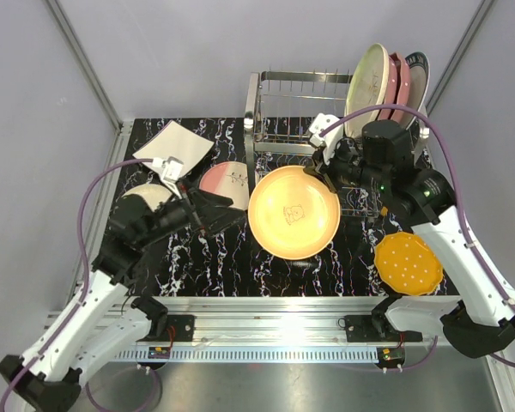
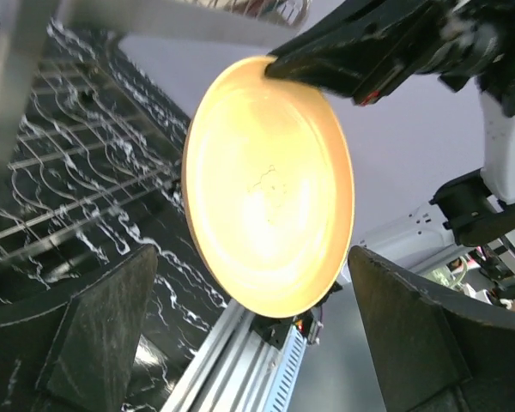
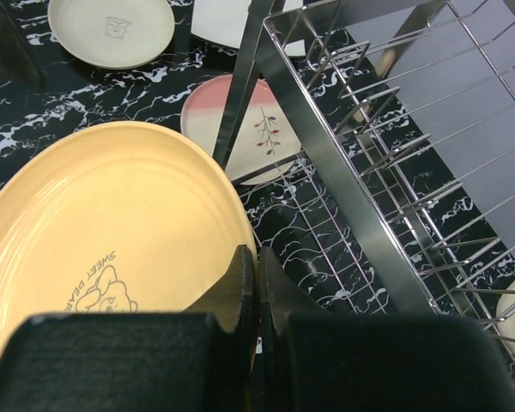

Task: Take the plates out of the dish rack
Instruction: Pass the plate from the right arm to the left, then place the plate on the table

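Note:
My right gripper (image 1: pixel 319 174) is shut on the rim of a yellow-orange plate (image 1: pixel 293 212) and holds it tilted above the table, in front of the chrome dish rack (image 1: pixel 313 120). In the right wrist view the jaws (image 3: pixel 257 268) pinch the plate's (image 3: pixel 112 240) edge. My left gripper (image 1: pixel 223 212) is open just left of that plate, apart from it. In the left wrist view the plate (image 2: pixel 270 184) stands beyond the open fingers (image 2: pixel 103 335). Four plates stand at the rack's right end: pale green (image 1: pixel 366 79), two pink (image 1: pixel 399 81) and dark-rimmed white (image 1: pixel 418 75).
On the black marbled table lie a white square plate (image 1: pixel 173 146), a pink-cream twig plate (image 1: pixel 226 182), a cream plate (image 1: pixel 146 197) partly under my left arm, and an orange polka-dotted plate (image 1: pixel 408 263) at the front right. Grey walls enclose the table.

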Controlling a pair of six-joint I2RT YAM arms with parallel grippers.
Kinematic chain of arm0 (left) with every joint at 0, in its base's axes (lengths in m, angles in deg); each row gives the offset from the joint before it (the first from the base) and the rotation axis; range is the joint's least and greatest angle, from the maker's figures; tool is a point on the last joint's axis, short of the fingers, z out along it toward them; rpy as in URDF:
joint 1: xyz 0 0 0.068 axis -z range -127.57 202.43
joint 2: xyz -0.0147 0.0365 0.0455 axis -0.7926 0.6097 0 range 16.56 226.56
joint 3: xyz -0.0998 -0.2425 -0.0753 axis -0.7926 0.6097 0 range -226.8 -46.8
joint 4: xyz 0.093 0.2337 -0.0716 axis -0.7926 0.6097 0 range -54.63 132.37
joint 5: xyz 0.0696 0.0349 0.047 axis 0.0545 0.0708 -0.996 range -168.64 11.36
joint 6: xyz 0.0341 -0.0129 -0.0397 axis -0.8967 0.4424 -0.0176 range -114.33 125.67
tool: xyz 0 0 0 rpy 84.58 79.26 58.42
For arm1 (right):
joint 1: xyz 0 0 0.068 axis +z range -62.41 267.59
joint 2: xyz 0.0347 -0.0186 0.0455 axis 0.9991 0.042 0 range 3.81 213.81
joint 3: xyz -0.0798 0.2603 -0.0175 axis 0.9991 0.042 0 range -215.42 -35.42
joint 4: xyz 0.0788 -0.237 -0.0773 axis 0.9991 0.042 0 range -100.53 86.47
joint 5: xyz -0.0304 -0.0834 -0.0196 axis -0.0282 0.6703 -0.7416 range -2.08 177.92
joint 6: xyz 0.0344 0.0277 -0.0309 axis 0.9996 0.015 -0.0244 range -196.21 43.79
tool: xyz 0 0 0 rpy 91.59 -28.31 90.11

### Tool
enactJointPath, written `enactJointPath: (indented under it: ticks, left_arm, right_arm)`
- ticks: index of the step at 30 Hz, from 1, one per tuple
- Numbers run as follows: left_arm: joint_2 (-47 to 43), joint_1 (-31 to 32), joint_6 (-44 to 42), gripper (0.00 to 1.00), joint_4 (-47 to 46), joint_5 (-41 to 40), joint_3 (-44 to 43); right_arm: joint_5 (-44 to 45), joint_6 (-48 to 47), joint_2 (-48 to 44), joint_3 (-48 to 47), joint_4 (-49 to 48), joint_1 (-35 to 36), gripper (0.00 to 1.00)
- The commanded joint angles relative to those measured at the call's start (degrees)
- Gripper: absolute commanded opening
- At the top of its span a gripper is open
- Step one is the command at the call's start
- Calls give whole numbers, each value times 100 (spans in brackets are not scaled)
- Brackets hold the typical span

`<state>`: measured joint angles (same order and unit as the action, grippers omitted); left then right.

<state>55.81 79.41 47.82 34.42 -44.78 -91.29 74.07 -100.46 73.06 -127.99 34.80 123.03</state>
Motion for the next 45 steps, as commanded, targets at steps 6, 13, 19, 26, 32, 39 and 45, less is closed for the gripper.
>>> enactJointPath:
  ticks: [6,13,19,26,32,39,45]
  left_arm:
    - [1040,1467,-743,80,859,-1865,-823]
    - [1463,1916,-1112,11,1360,-2490,-1272]
    - [1219,1916,-1253,0,1484,-2726,-1203]
    - [339,1250,-1464,0,1694,-2842,-570]
    - [-478,-604,-1359,0,1906,-2157,273]
    - [-603,-2994,-745,0,1187,-1244,1239]
    - [214,-4657,696,0,-1009,-960,2477]
  right_arm:
    - [-689,228,-333,213,-383,-204,0]
    - [-777,254,-483,415,-445,-309,0]
    - [-707,272,-597,565,-454,-406,66]
    - [-593,184,-1185,916,-340,-1012,100]
    - [-312,34,-1731,1829,-392,-1285,100]
    - [-355,-10,-2056,2893,-708,-1408,100]
    - [-697,130,-2206,3772,-1156,-1523,100]
